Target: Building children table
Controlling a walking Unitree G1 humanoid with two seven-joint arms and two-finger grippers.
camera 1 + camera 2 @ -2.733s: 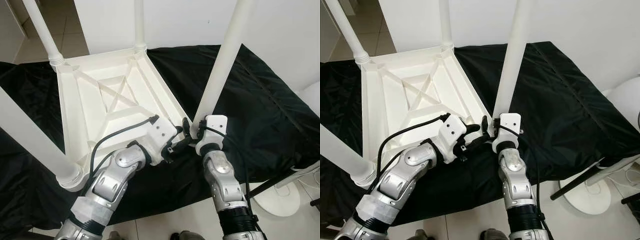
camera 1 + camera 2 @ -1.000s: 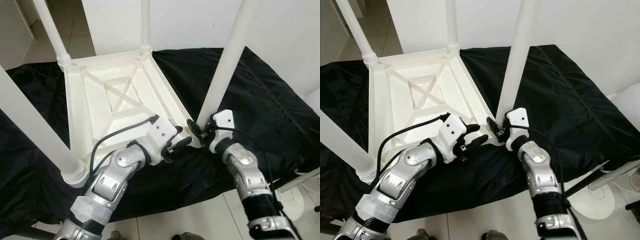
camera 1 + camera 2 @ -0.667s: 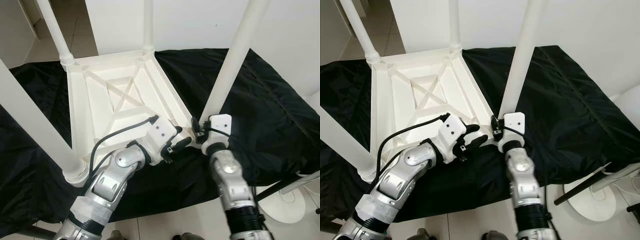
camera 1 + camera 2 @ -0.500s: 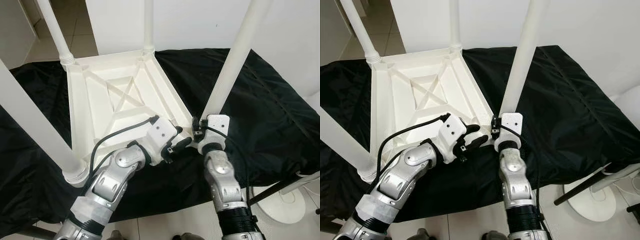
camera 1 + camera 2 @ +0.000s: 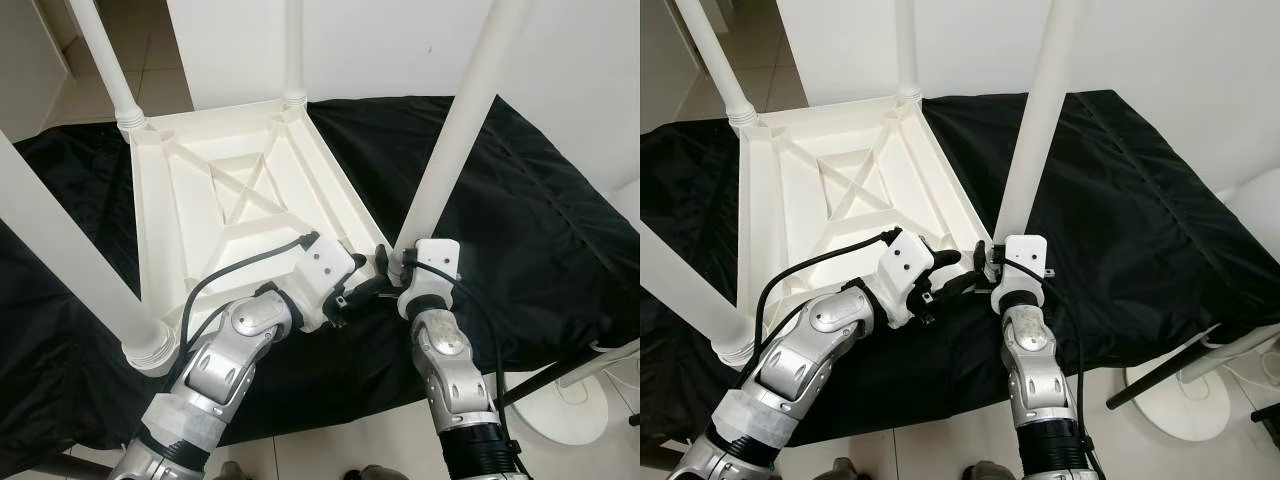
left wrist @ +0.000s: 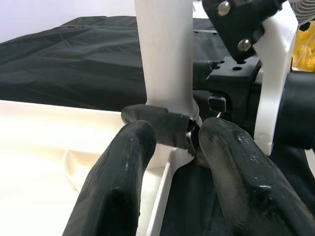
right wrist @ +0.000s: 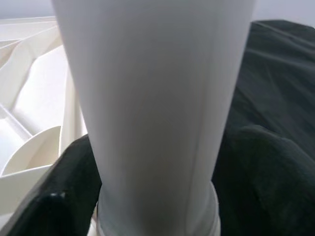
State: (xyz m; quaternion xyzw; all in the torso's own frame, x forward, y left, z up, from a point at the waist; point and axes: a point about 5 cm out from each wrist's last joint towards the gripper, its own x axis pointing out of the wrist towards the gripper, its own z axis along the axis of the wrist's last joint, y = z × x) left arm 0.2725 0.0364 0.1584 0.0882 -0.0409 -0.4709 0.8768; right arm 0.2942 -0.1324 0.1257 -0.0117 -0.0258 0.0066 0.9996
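Bright, even indoor light across both eye views, sharp with no motion blur. The white table (image 5: 230, 190) runs close to overexposed, its ribs marked by soft pale shadows, while the black cloth (image 5: 540, 210) swallows detail, showing faint sheen on its folds. Straight legs bow slightly toward the frame edges. In the right wrist view, the leg (image 7: 152, 113) looms soft and out of focus.

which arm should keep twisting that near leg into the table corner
Right, probably. The right gripper has its fingers around the base of the near leg, as the right wrist view shows. The left gripper sits open beside the table corner, better placed to steady it.
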